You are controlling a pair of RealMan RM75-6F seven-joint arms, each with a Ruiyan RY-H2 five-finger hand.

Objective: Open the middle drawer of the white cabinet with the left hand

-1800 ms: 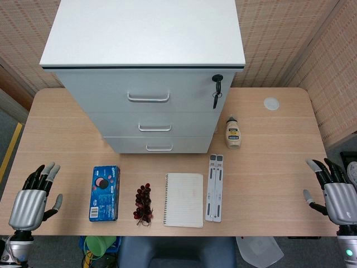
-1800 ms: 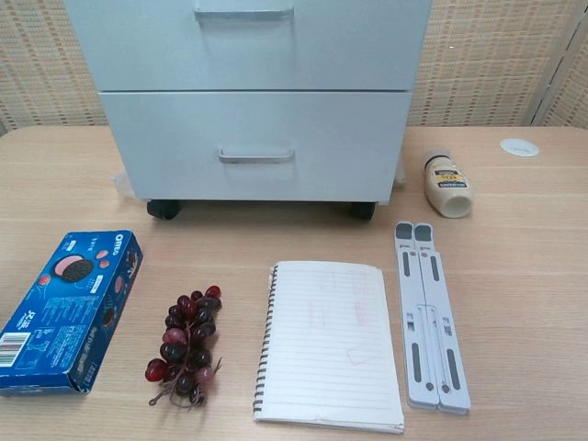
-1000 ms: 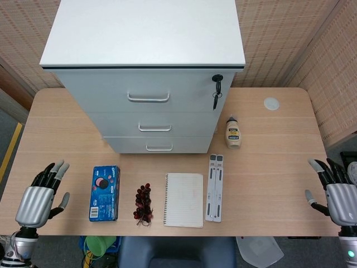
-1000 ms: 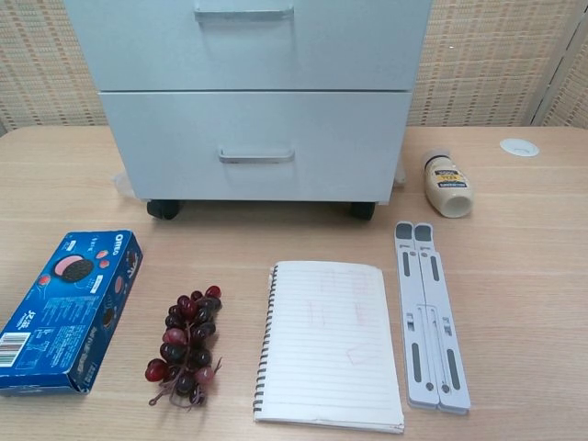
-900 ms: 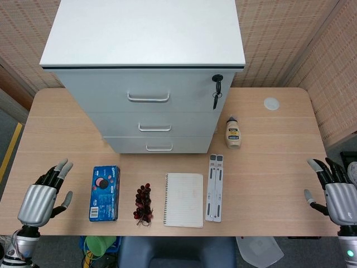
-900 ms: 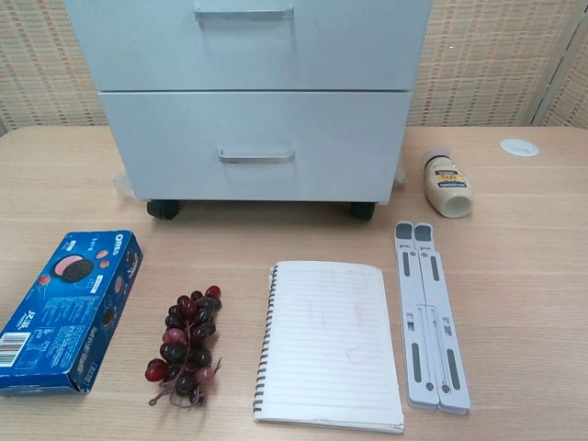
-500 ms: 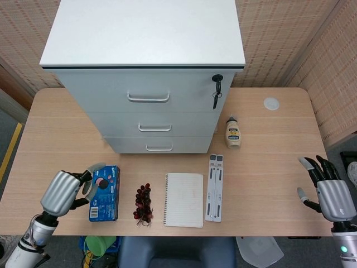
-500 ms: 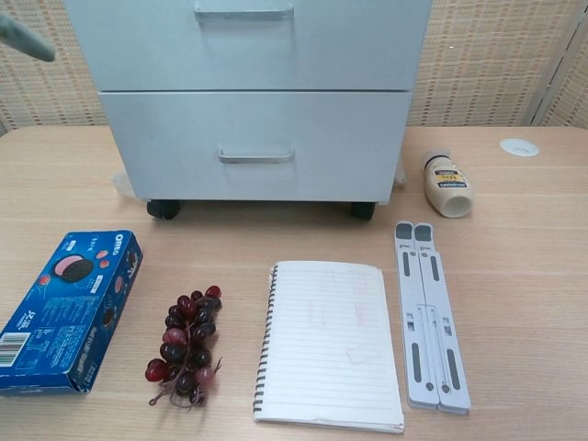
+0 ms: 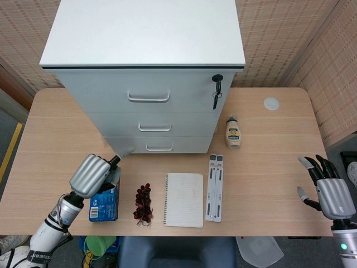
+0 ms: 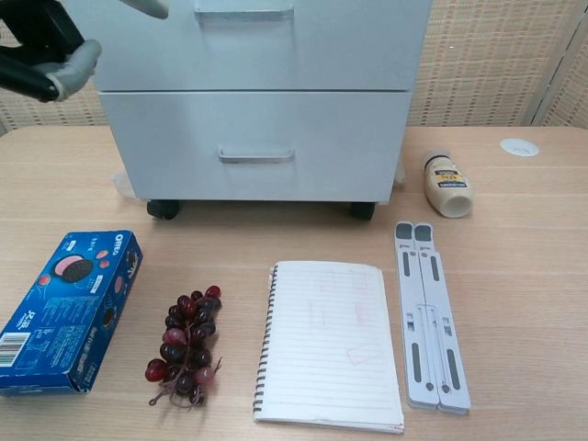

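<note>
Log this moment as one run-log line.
left hand: raised, empty, short of cabinet | middle drawer: closed | right hand: open, idle

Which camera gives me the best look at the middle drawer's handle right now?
The head view: the middle drawer handle shows whole, between its neighbours. The chest view shows it only at the top edge.

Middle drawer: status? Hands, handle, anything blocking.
Left hand empty, raised over the Oreo box, short of the cabinet. Right hand open at the table's right edge. Middle drawer closed, handle untouched. Nothing blocking the handle.
</note>
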